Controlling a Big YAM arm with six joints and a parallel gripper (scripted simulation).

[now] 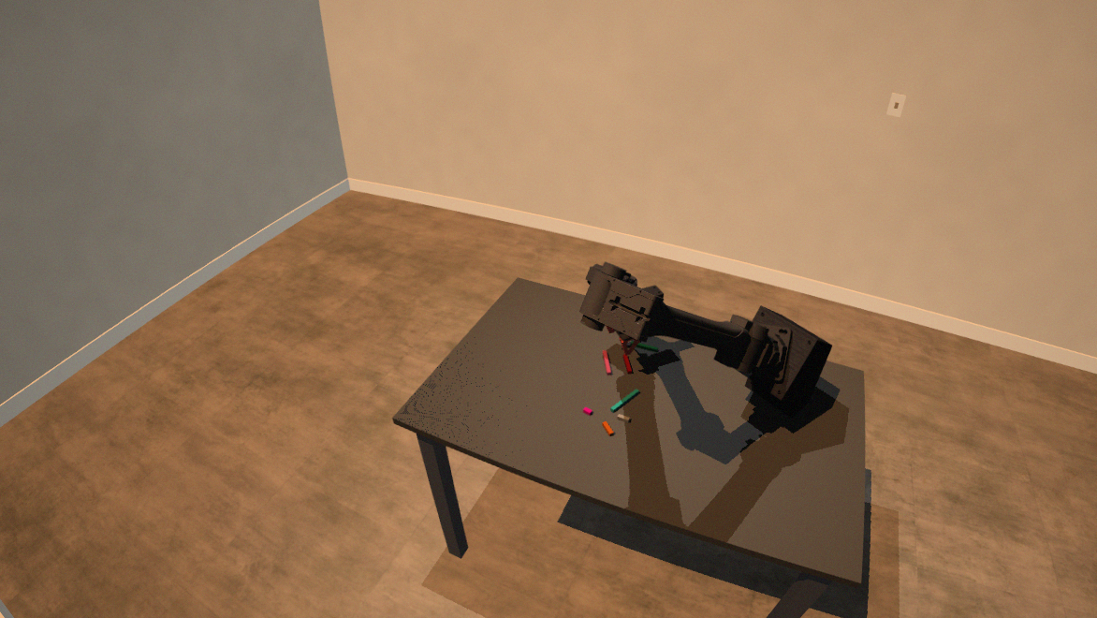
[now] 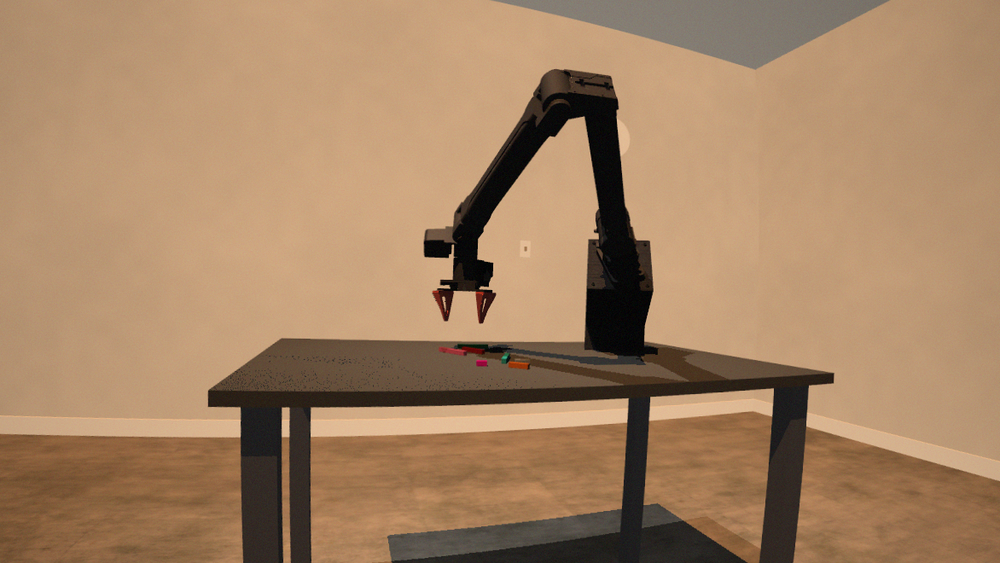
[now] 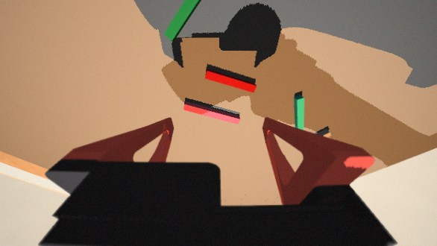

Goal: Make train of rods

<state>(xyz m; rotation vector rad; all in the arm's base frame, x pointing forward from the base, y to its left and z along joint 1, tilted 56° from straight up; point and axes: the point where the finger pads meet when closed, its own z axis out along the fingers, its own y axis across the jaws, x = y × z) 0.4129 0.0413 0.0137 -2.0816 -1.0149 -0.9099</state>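
My gripper is open and empty, high above the table near the pink and red rods. The pink rod and the red rod lie apart, nearly parallel. The green rod lies behind them at another angle. The turquoise rod lies towards the front. Near it lie the magenta rod, grey rod and orange rod. The right finger partly hides the turquoise and grey rods in the wrist view.
The table bears the rods and the arm's base, which stands at the right. Dark arm shadows cross the table and fall over the red rod. The arm hides part of the table's back edge in the top view.
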